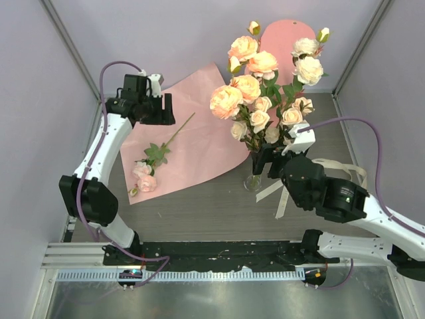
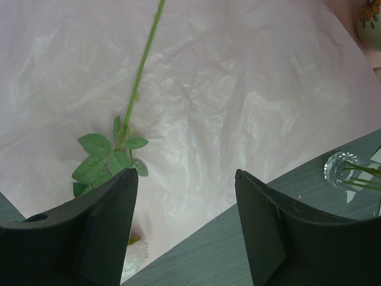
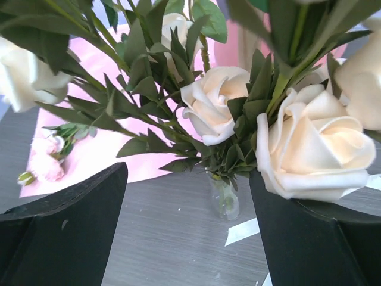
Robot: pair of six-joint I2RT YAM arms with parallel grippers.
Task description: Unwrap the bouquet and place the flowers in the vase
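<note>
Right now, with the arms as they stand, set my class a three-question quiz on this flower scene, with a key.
1. True or false: every rose stem stands in the slender clear glass vase.
2. Where does the cream ribbon lie? A round the vase's neck; B on the grey table beside the right arm; C tied round the stems.
3. Fill in: the jaws of the left gripper and the right gripper stand ____.
Key: 1 false, one pink-rose stem lies on the pink paper sheet; 2 B; 3 open.
</note>
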